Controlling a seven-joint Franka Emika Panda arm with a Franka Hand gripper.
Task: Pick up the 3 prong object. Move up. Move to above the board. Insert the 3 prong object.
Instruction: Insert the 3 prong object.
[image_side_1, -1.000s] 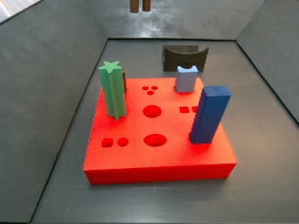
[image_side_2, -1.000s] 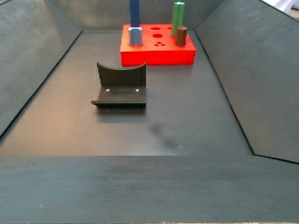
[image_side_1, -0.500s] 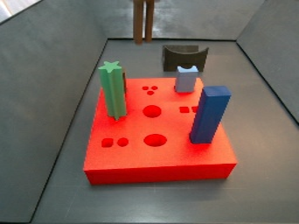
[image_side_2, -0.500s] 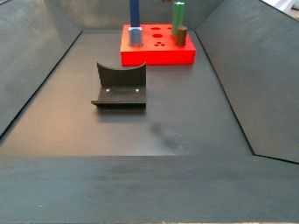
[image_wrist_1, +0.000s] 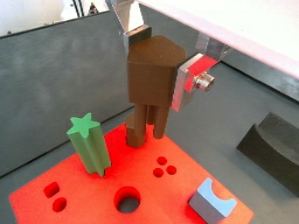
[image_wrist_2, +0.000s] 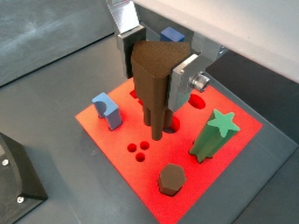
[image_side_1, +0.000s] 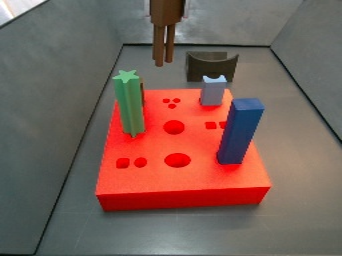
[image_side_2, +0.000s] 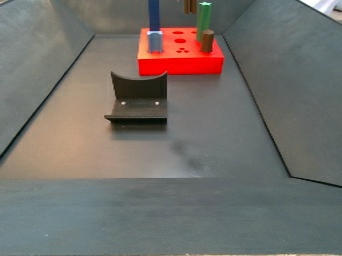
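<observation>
A grey table (image_side_1: 294, 150) carries the board (image_side_1: 181, 165), a flat red block with round and small holes, with a green star post (image_side_1: 130, 102) and a blue peg (image_side_1: 241, 130) standing in it. Above the board's far side hangs the hand (image_wrist_1: 156, 70), its silver plates closed flat on the blocky top of the 3 prong object (image_wrist_1: 149, 87), prongs pointing down. The piece looks rigid and light; its thin prongs seem the fragile part, so the blocky top is the sound grip.
</observation>
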